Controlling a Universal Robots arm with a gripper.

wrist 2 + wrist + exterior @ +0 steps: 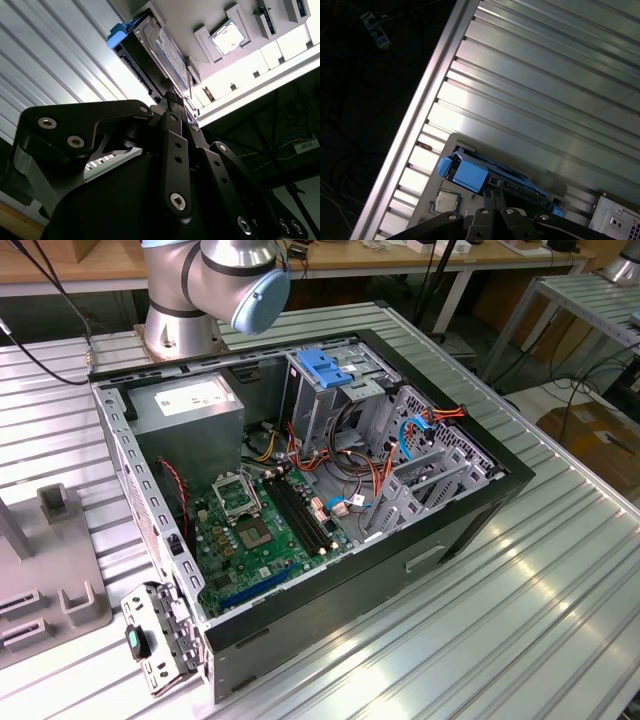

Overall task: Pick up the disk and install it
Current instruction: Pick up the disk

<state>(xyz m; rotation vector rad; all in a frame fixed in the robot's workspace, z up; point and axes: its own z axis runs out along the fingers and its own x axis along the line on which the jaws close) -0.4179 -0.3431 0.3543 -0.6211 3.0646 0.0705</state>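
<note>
The disk (167,55), a flat silver-grey slab with a pale label and bright blue plastic rails, stands on edge in a grey holder (192,20) on the ribbed metal tabletop (60,60), long axis level. The black tool (172,96) sits above its edge; its grip is empty.

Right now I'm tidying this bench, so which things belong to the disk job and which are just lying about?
Job: disk, standing in the grey holder; claw, above the disk; open computer case.
Lying about: processor chip in the holder; power-supply box inside the case.
</note>
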